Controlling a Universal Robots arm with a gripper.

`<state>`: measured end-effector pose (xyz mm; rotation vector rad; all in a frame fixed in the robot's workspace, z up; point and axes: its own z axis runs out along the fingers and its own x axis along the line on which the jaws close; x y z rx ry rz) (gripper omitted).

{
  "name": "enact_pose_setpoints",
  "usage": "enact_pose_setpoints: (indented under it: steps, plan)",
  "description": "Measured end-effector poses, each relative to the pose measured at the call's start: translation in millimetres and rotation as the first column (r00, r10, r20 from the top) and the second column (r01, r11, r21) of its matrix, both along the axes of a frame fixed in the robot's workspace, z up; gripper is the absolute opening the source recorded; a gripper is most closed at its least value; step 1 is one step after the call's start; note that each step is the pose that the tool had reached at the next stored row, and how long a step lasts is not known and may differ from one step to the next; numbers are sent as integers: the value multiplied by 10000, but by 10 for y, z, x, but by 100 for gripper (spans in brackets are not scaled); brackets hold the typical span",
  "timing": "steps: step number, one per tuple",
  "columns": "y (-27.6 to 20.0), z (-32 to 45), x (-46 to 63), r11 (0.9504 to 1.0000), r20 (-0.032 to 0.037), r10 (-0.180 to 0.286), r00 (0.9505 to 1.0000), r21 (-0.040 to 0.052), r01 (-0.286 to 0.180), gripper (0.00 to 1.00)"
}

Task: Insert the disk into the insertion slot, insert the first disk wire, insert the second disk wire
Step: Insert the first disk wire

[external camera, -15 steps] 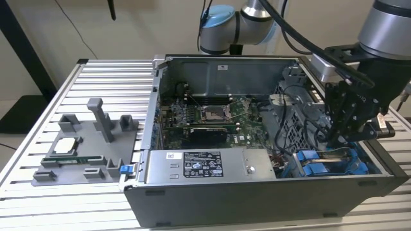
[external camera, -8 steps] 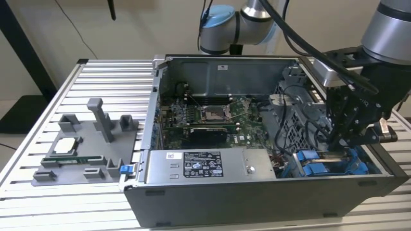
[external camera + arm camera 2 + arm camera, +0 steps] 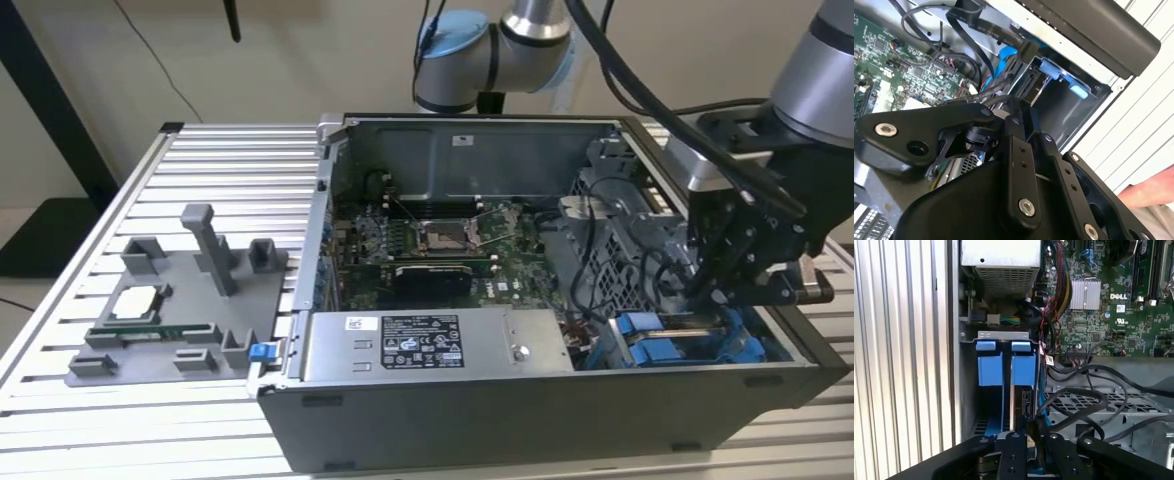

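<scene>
Currently logged: gripper (image 3: 1028, 434), poised at the insertion slot (image 3: 989, 371) just beside the power-supply box (image 3: 1001, 260); disk (image 3: 1024, 369) apparently seated inside that slot; the gripper is clenched.

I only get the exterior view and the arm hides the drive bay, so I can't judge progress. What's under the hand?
Observer: In the first wrist view, two blue tabs stand side by side in the insertion slot, with the hand close by.
Operator: Any wires nearby?
Observer: Yes, black cables loop over the perforated cage beside the slot.
Operator: Anything plugged in?
Observer: Second wrist view: a black connector sits by the blue rails; plugged or not, I cannot tell.
</scene>
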<state>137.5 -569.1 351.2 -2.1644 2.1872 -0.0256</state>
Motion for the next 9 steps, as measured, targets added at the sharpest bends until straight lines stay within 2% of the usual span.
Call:
enact_pose_setpoints:
  steps: [6,9]
  plan:
    - [-28,-81,17,10000,19,2,10000,97,-2,0]
    - [-28,-93,25,9997,45,61,10000,221,-62,0]
